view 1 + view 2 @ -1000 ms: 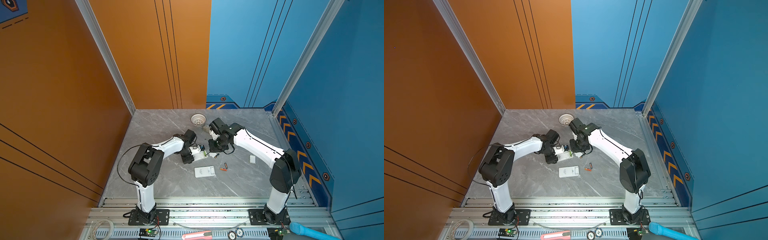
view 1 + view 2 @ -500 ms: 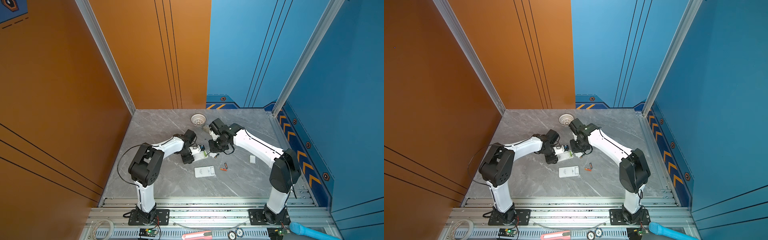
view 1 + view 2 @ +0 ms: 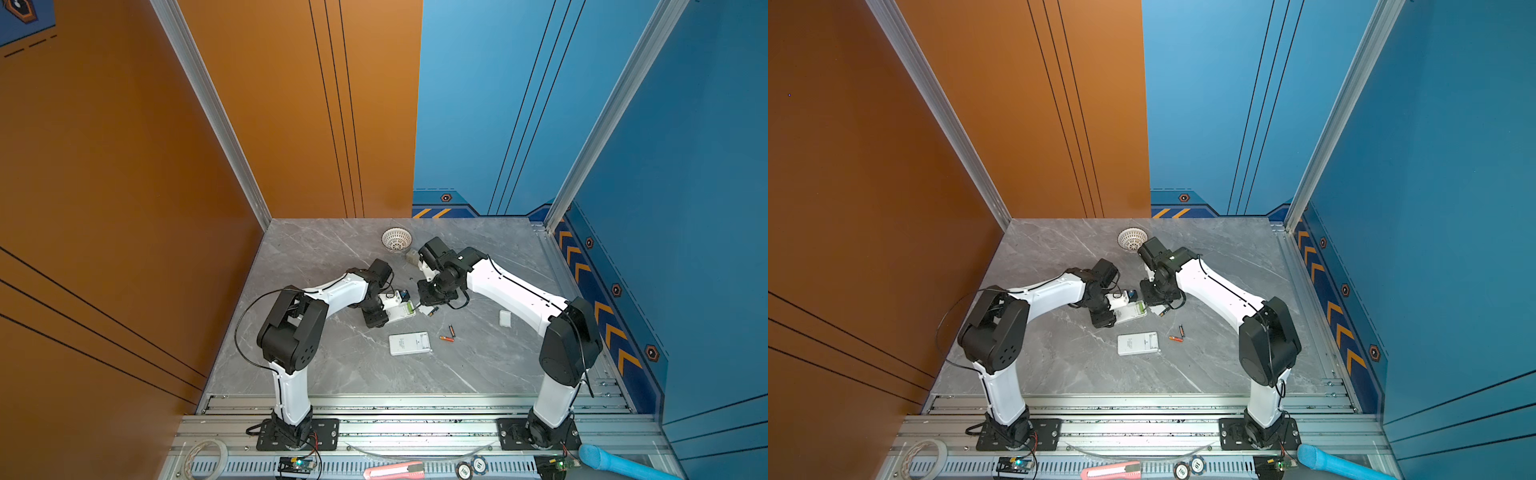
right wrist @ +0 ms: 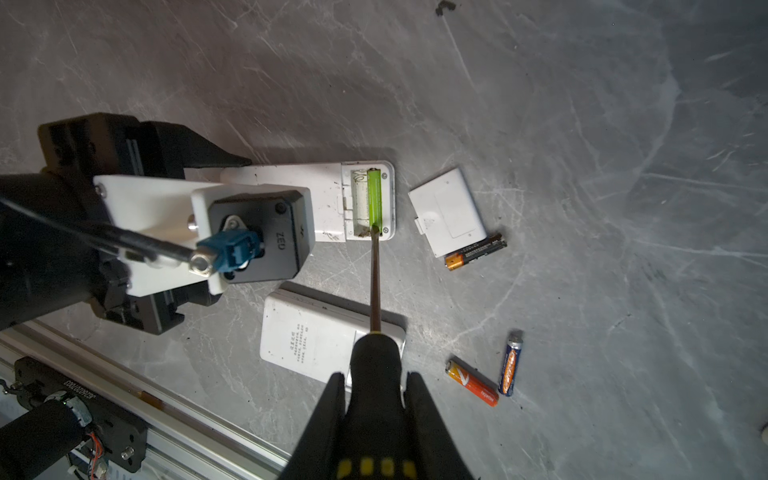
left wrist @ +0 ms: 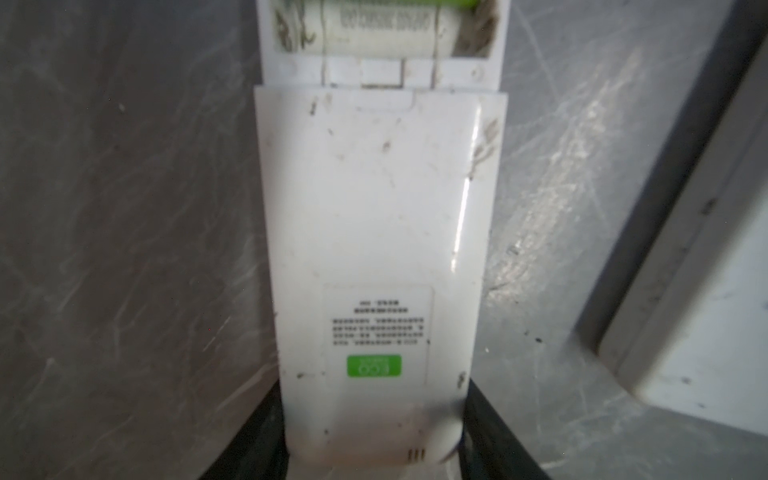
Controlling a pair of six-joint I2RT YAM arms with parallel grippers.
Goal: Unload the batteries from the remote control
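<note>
Scuffed white plastic remote (image 5: 374, 216) pinched in left gripper (image 5: 370, 444). The right gripper (image 4: 376, 380) clamps screwdriver (image 4: 375, 286), tip at cylindrical green battery (image 4: 374, 197) in bay, shown only by right wrist view. In a top view, loose batteries (image 3: 447, 337) lie at remote's four o'clock.

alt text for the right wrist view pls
The right end effector grips a black screwdriver, its tip against the end of a green battery in the open white remote. The battery cover and three loose batteries lie nearby.

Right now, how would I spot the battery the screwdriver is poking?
On the grey table, find the white remote with its end open. The battery lies in that slot, with the screwdriver tip at its end. It is bright green; the loose batteries are orange, blue or black.
</note>
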